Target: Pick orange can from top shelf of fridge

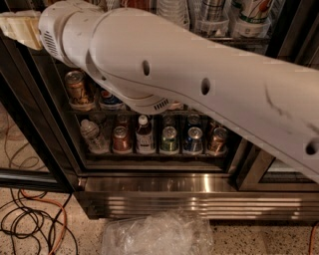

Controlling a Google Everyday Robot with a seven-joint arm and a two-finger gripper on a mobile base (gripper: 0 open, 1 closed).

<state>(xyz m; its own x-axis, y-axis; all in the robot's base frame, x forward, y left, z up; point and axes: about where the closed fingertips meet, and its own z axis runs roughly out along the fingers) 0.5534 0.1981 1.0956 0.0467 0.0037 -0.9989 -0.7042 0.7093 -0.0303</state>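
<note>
My white arm (199, 89) crosses the view from the right to the upper left and hides most of the fridge (50, 114). My gripper (20, 29) shows as a tan end piece at the top left edge, in front of the fridge's dark left frame. The top shelf (234, 37) runs along the top of the view, with translucent white trays (212, 25) holding cans and bottles. A sliver of reddish-orange can (137, 4) shows at the top edge above the arm; I cannot tell whether it is the orange can.
A gold-brown can (79, 89) and a blue can (109, 98) stand on a middle rack. The lowest rack holds a water bottle (92, 135), a red can (121, 139), a small bottle (144, 134) and several cans. Below lie the steel base (199, 191), a plastic bag (159, 234) and cables (30, 219).
</note>
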